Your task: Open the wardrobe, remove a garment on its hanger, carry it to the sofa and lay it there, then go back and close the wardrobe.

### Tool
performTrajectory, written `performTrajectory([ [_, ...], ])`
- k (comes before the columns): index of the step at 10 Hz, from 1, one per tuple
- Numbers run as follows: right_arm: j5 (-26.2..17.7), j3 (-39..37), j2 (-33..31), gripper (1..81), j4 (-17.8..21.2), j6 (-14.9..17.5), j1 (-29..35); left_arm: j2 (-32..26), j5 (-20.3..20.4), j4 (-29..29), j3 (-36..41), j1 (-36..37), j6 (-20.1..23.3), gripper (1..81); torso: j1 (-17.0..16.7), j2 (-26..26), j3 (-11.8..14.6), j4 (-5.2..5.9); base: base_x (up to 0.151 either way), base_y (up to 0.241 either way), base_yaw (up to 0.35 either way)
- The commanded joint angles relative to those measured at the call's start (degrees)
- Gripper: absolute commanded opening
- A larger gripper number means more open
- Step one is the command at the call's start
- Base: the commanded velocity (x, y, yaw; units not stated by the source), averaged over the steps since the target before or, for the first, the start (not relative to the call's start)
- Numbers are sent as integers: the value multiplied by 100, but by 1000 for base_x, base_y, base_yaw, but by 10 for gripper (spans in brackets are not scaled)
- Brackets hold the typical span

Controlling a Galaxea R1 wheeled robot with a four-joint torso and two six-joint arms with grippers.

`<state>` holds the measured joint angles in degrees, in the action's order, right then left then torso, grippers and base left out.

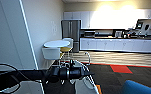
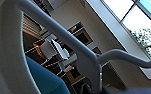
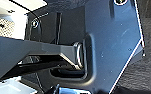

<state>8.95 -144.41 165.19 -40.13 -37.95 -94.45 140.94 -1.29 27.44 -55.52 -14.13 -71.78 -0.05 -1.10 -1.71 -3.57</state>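
Observation:
My left arm reaches in from the left of the head view, and the left gripper [image 1: 87,73] is shut on the thin white hanger [image 1: 88,60]. The white garment [image 1: 83,86] hangs below it, close in front of me. In the left wrist view the hanger's white bars [image 2: 66,37] cross very near the camera, with the garment's white cloth [image 2: 3,50] beside them. A corner of the blue sofa [image 1: 138,87] shows low on the right, and its blue fabric [image 2: 46,80] lies beyond the hanger. The right wrist view shows my own dark plate.
A white wall [image 1: 41,30] runs along my left. Ahead stand a round white table [image 1: 56,43] with white chairs [image 1: 51,53], a steel fridge [image 1: 71,32] and low white kitchen cabinets [image 1: 116,45]. Dark carpet with a red patch [image 1: 121,68] lies between me and the kitchen.

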Motion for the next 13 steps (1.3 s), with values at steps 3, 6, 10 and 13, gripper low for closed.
performTrajectory([
  [3, -236, 28, -45, 811, -65, 16, 203, -12, 243, 191, 172, 951, 103, 10, 5, 0, 0, 0, 0, 0, -228],
  [6, -244, 28, -45, 811, -65, 16, 194, 23, 164, 227, 181, 951, 103, 10, 5, 0, 0, 0, 0, 0, -228],
  [10, -271, 28, -19, 811, -65, 16, 211, 32, 164, 235, 190, 951, 103, 10, 5, 0, 0, 0, 0, 0, -228],
  [13, -271, 28, -10, 811, -65, 24, 211, 23, 164, 253, 216, 951, 103, 10, 5, 0, 0, 0, 0, 0, -228],
])
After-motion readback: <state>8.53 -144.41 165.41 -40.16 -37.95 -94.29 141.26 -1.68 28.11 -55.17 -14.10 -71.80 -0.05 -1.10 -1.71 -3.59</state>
